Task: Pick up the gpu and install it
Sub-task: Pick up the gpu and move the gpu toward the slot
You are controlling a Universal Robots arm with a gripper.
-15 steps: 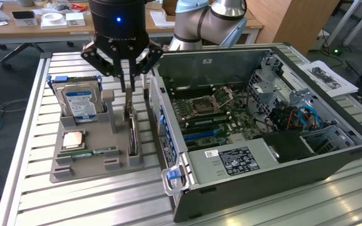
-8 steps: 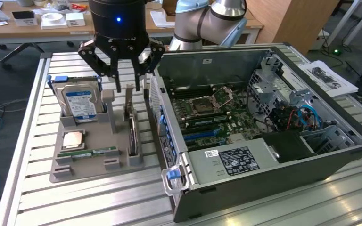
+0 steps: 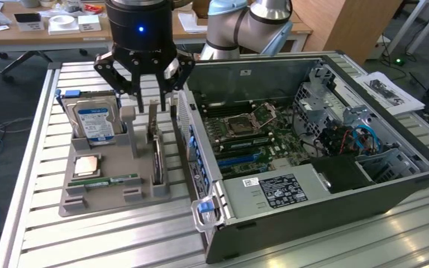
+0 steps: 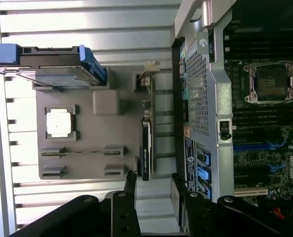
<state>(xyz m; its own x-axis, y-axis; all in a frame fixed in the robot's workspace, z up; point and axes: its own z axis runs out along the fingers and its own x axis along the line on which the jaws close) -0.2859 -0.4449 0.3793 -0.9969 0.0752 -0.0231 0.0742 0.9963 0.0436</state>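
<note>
Your gripper (image 3: 152, 106) hangs part open and empty, just above the gpu (image 3: 156, 153), which stands on edge in the grey holder (image 3: 87, 204) at 9 o'clock of the open PC case (image 3: 334, 218) in the exterior view, so nothing is picked or installed yet and the whole job is left.
</note>
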